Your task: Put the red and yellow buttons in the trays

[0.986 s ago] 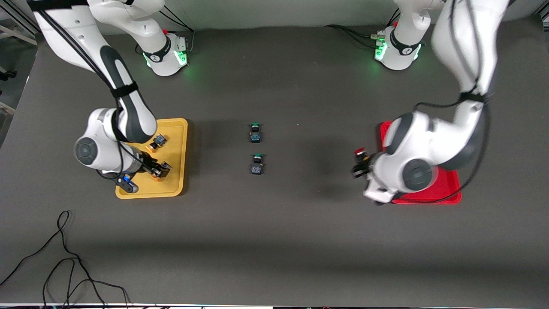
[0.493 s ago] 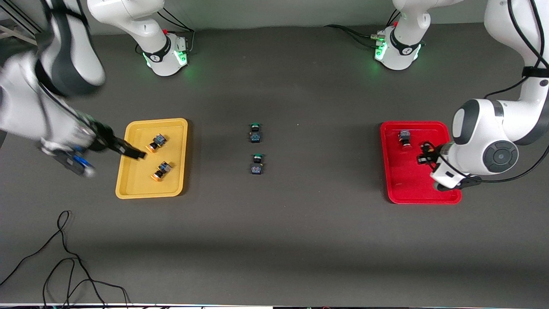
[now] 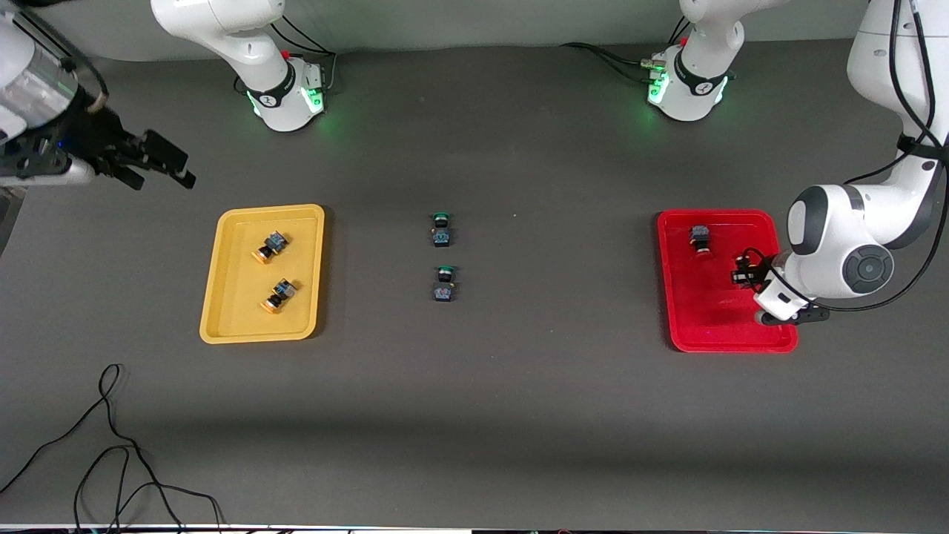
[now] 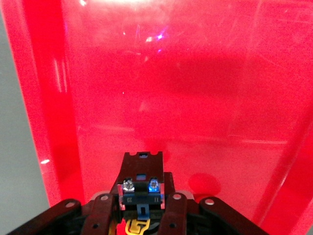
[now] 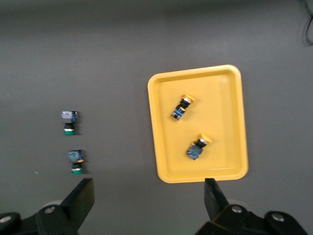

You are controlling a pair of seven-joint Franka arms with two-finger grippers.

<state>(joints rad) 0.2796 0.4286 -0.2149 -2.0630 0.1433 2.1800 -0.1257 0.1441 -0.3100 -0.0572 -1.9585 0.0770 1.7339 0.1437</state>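
Note:
My left gripper point(image 3: 744, 271) is low over the red tray point(image 3: 678, 326) and shut on a red button point(image 3: 741, 276). In the left wrist view point(image 4: 142, 198) only the button's dark body point(image 4: 142, 188) shows between the fingers, with the tray floor point(image 4: 195, 98) close below. A second red button point(image 3: 699, 239) lies in the same tray. My right gripper point(image 3: 159, 174) is open and empty, raised off the yellow tray point(image 3: 222, 326) at the right arm's end. Two yellow buttons point(image 3: 270, 245) point(image 3: 279, 294) lie in that tray. They also show in the right wrist view point(image 5: 182, 107) point(image 5: 197, 147).
Two green-capped buttons point(image 3: 442, 228) point(image 3: 444, 282) lie on the dark mat at mid-table between the trays. A black cable point(image 3: 111, 445) loops on the mat near the front camera at the right arm's end.
My right gripper let go of the second yellow button in the yellow tray, then rose and drew away from it. My left gripper carried the red button over the red tray and came down.

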